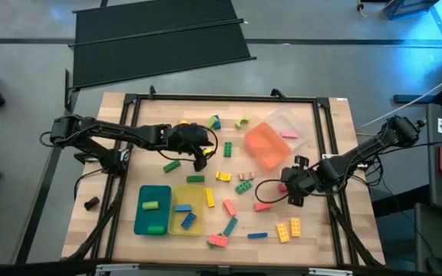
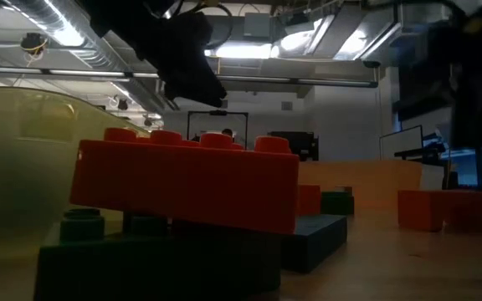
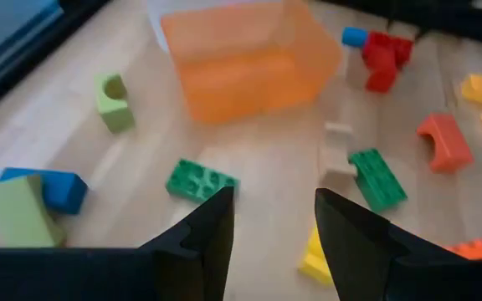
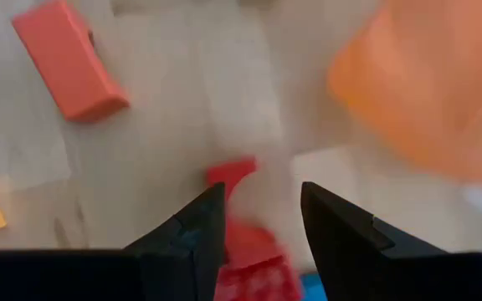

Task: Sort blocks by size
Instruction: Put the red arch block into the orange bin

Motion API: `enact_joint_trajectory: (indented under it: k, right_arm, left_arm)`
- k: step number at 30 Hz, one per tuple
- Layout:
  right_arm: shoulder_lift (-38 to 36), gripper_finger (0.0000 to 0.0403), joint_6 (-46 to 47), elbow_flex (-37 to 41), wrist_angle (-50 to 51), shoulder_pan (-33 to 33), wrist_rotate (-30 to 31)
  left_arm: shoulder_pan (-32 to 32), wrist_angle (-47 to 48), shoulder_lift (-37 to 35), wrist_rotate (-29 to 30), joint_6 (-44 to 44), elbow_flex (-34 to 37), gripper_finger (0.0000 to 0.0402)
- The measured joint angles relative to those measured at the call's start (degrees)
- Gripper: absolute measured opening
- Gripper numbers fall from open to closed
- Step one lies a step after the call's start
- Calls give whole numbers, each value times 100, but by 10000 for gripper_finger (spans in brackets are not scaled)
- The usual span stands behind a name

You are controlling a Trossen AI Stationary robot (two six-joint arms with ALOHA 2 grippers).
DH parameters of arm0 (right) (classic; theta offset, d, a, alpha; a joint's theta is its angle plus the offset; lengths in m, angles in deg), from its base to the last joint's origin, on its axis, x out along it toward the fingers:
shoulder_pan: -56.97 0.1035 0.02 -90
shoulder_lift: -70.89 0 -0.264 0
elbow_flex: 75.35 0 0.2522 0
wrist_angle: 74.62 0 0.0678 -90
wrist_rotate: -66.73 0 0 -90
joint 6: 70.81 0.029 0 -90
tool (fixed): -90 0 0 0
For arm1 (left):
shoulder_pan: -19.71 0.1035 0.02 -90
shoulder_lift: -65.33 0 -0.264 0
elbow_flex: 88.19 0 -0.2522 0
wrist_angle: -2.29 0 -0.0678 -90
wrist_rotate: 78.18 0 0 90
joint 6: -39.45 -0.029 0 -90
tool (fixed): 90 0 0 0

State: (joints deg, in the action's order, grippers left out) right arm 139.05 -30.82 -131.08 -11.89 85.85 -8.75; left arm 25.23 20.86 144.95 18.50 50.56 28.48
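While blocks (image 1: pixel 243 186) are scattered across the table (image 1: pixel 324 238), some are held in the teal tray (image 1: pixel 153 208); farther up, the left gripper (image 1: pixel 200 157) and right gripper (image 1: pixel 293 192) are seen empty, jaws apart.

Orange tray (image 1: pixel 264 146), teal tray (image 1: pixel 153 208), table (image 1: pixel 336 230)

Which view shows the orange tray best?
The left wrist view: the orange tray fills the frame's upper middle, walls and hollow clear. The high view shows it whole but small. The right wrist view catches a blurred corner. In the low view it shows only in the background.
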Motion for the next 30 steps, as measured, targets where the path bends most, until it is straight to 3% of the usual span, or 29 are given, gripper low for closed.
enact_joint_trajectory:
  k: [8, 15, 23, 30]
  right_arm:
    - [0, 159, 383, 251, -306, 33, -98]
    - [-120, 159, 758, 251, -99, -229, 986]
    - [-855, 159, 767, 251, 185, -953, 537]
    - [-1703, 159, 937, 251, 1009, -979, -127]
  left_arm:
    - [492, -109, 0, 1, -669, 0, 153]
    - [992, -111, 0, 6, -997, 0, 153]
    - [1570, -121, 0, 6, -1001, 0, 153]
    - [1930, -121, 0, 2, -1293, 0, 153]
